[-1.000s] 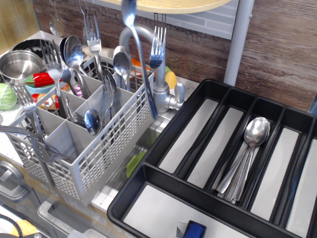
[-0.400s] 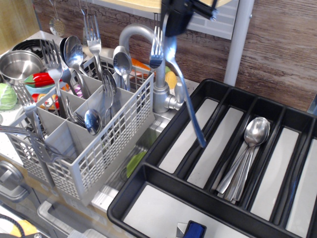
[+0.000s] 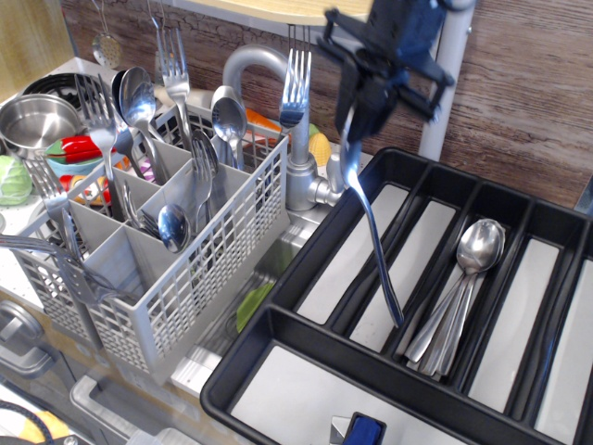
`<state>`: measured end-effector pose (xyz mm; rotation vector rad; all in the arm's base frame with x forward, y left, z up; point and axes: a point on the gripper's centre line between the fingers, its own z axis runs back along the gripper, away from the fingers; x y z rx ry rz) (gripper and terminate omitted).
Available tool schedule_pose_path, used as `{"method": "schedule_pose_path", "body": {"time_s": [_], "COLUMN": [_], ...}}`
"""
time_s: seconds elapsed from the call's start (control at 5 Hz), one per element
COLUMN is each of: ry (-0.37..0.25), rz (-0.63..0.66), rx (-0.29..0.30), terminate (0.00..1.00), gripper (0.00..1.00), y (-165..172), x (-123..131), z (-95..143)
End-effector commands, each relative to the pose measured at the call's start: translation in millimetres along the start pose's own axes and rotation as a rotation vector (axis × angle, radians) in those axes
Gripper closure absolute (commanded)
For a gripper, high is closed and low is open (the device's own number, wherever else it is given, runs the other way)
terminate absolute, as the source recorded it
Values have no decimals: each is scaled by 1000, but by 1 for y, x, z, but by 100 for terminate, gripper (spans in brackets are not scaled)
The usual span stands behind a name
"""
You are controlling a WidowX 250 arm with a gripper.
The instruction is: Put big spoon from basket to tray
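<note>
My gripper [image 3: 357, 116] is shut on the bowl end of the big spoon [image 3: 372, 227], which hangs handle-down and slightly tilted over the black tray [image 3: 306, 241]. The handle tip is above the second long compartment from the left, near the divider. The grey lattice basket [image 3: 199, 255] stands at the left, with several spoons and forks upright in its compartments. Several spoons [image 3: 463, 283] lie in the tray's third long compartment.
A steel faucet [image 3: 278, 102] rises between basket and tray. A steel pot [image 3: 32, 120] and toy vegetables sit at the far left. A grey post [image 3: 445, 79] stands behind the tray. A blue object [image 3: 364, 429] lies in the tray's front compartment.
The gripper has carried the spoon rightward from above the basket to over the tray, and it has come lower into view.
</note>
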<state>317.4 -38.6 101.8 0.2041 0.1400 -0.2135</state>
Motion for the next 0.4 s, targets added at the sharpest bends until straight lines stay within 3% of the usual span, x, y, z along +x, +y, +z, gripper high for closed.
{"method": "schedule_pose_path", "body": {"time_s": [0.0,0.2], "ry": [-118,-136], "rz": [38,59], "rx": [71,34], "terminate": [0,100], "gripper": [100,100], "y": [-15,-14], "x": [7,14], "z": [-11,-19]}}
